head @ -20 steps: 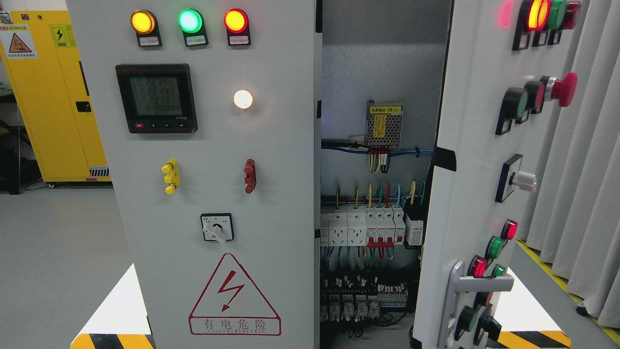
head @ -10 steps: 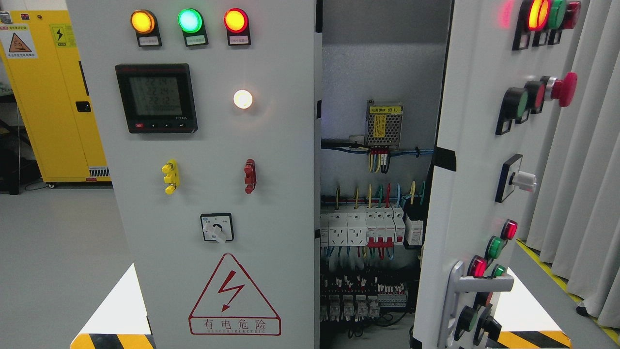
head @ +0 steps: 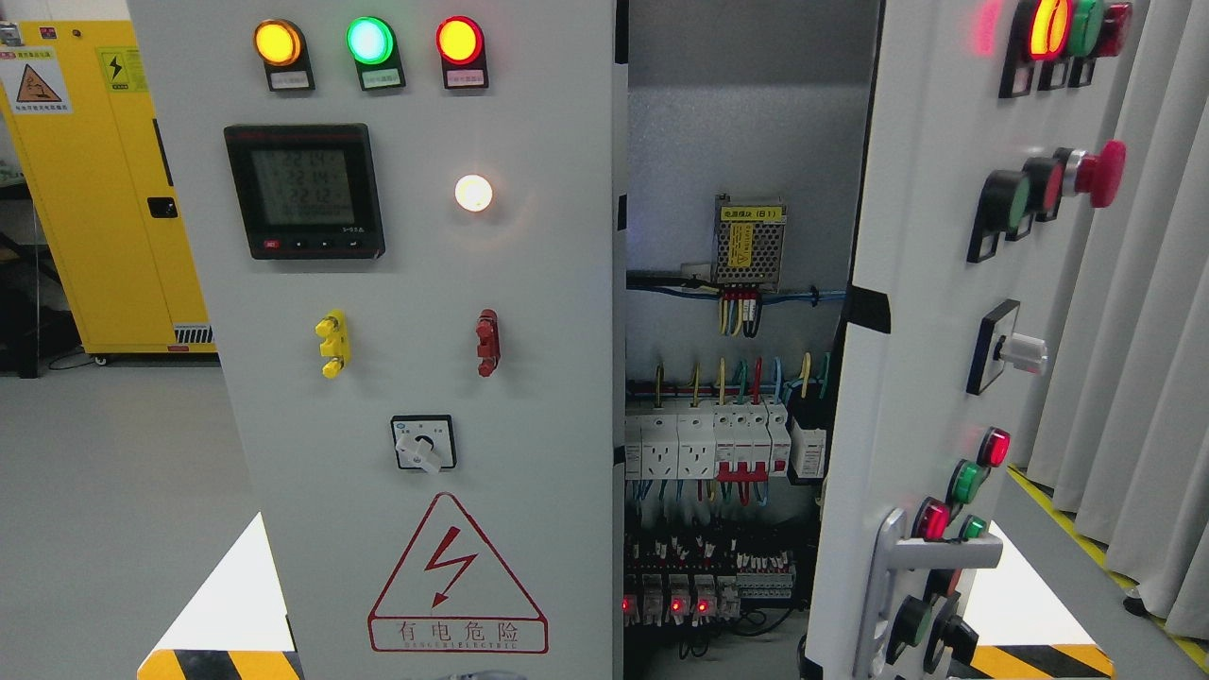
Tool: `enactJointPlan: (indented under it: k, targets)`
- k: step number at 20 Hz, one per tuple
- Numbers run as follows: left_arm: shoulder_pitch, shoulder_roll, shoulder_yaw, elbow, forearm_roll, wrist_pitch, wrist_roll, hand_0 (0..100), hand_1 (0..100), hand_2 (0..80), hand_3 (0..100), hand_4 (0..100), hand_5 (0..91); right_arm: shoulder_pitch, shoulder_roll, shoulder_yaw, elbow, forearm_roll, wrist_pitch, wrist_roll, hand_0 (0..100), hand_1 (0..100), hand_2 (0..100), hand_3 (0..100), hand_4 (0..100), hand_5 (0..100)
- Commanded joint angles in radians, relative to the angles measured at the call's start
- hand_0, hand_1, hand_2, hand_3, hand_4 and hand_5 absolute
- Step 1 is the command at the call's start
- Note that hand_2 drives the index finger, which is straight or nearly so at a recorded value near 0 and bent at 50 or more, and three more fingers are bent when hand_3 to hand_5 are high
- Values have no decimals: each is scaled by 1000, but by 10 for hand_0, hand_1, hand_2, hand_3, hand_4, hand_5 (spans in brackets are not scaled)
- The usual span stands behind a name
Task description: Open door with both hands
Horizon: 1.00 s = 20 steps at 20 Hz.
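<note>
The grey electrical cabinet fills the head view. Its left door faces me flat, with three lit lamps, a meter screen, a rotary switch and a red warning triangle. The right door stands swung outward, edge toward me, with push buttons and a silver handle low on it. Between the doors the inside shows breakers and coloured wires. Neither of my hands is clearly in view. A small grey rounded shape sits at the bottom edge; I cannot tell what it is.
A yellow safety cabinet stands at the back left on grey floor. Grey curtains hang close to the right of the open door. Black-and-yellow hazard stripes mark the floor at the cabinet's base.
Small red lights have come on along the relay row low inside the cabinet. The grey shape has appeared at the bottom edge. The doors have not moved.
</note>
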Motion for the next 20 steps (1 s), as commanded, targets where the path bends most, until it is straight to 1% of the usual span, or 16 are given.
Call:
enactJointPlan:
  k: [1, 2, 4, 6, 8, 10, 13, 15, 16, 17, 20]
  targets:
    - [-352, -283, -4, 101, 3, 121, 8, 120, 556, 0, 0, 0, 0, 23, 2, 0, 0, 0, -1, 0, 0, 500, 40, 0, 0, 0]
    - [-375, -341, -4, 117, -20, 134, 9, 120, 556, 0, 0, 0, 0, 25, 2, 0, 0, 0, -1, 0, 0, 500, 40, 0, 0, 0]
    - [-408, -425, -4, 128, -74, 170, 9, 120, 556, 0, 0, 0, 0, 25, -1, 0, 0, 0, -1, 0, 0, 500, 40, 0, 0, 0]
    - [-464, -478, -6, 170, -89, 212, 9, 120, 556, 0, 0, 0, 0, 25, -2, 0, 0, 0, -1, 0, 0, 500, 40, 0, 0, 0]
    - [-535, -501, -18, 238, -88, 223, 29, 120, 556, 0, 0, 0, 0, 25, 2, 0, 0, 0, -1, 0, 0, 500, 40, 0, 0, 0]
    - [-611, -525, -39, 308, -83, 223, 32, 120, 556, 0, 0, 0, 0, 25, 0, 0, 0, 0, -1, 0, 0, 500, 40, 0, 0, 0]
    - [-701, -605, -41, 422, -84, 223, 34, 120, 556, 0, 0, 0, 0, 26, 0, 0, 0, 0, -1, 0, 0, 500, 40, 0, 0, 0]
    - [-716, -628, -46, 439, -85, 223, 34, 120, 556, 0, 0, 0, 0, 26, 0, 0, 0, 0, -1, 0, 0, 500, 40, 0, 0, 0]
    - [-716, -636, -65, 439, -85, 224, 34, 120, 556, 0, 0, 0, 0, 26, -1, 0, 0, 0, -1, 0, 0, 500, 40, 0, 0, 0]
    - [-716, -639, -84, 438, -85, 224, 34, 120, 556, 0, 0, 0, 0, 26, -2, 0, 0, 0, -1, 0, 0, 500, 40, 0, 0, 0]
    - [-716, -639, -89, 435, -83, 238, 32, 120, 556, 0, 0, 0, 0, 26, 0, 0, 0, 0, -1, 0, 0, 500, 40, 0, 0, 0]
